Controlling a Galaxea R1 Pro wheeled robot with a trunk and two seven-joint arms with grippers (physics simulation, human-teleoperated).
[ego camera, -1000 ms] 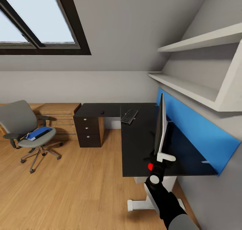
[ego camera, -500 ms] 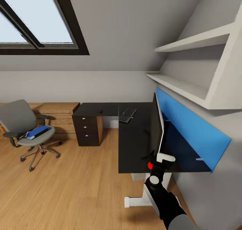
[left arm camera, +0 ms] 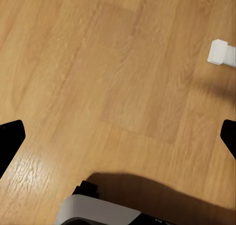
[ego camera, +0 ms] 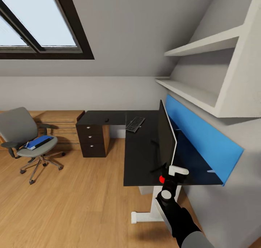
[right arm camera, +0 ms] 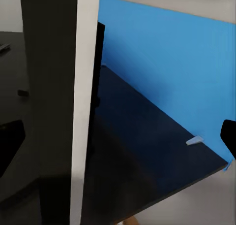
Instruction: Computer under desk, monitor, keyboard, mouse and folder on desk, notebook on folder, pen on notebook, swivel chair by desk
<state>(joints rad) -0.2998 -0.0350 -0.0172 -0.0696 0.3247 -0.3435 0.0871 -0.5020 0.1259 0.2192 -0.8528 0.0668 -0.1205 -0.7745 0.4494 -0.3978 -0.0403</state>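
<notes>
The monitor [ego camera: 166,135] stands edge-on upon the black tabletop [ego camera: 139,154], its near end hidden behind the right end effector [ego camera: 176,171], apparently spread around it. The left end effector [left arm camera: 118,136] hangs spread over floor.

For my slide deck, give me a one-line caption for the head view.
Right gripper at the monitor's near edge on the desk.

**An attic room fitted out as a home office**

A sloped ceiling with a dark-framed skylight [ego camera: 40,23] marks a room under the roof. Wood plank floor [ego camera: 72,204], white wall shelves [ego camera: 195,92], low wooden cabinets [ego camera: 58,121], a black L-shaped desk [ego camera: 141,154] with monitor [ego camera: 166,135] and keyboard [ego camera: 135,124], and a grey swivel chair [ego camera: 25,139] make it a domestic study.
</notes>
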